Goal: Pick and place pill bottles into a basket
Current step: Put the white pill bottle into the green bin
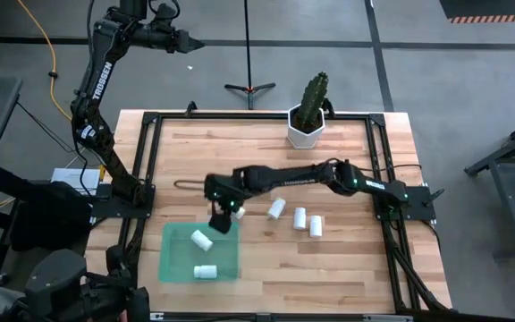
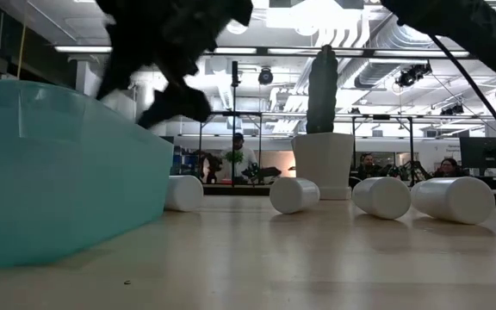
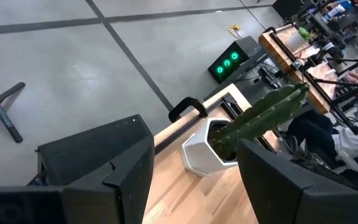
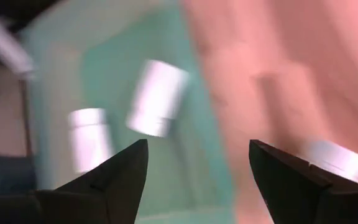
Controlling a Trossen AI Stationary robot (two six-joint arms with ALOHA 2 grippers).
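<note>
1. Right gripper (image 1: pixel 223 217) hangs over the far right corner of the basket (image 1: pixel 175 266), arm stretched across the counter (image 1: pixel 347 268); jaws spread wide, holding nothing
2. Two pill bottles lie on their sides inside the basket: one (image 1: pixel 202 239) just below the jaws, a second (image 1: pixel 206 271) nearer the front edge. Judged: the wide jaws above the first bottle suit a drop-off there
3. Four more bottles (image 1: pixel 276 209) (image 1: pixel 299 216) (image 1: pixel 316 225) lie on bare wood right of the basket, close together; likely next picks
4. Left gripper (image 3: pixel 194 177) parked high, off the counter's far left, jaws wide, empty
5. Cactus pot (image 1: pixel 305 130) at far edge, clear of the work
</note>
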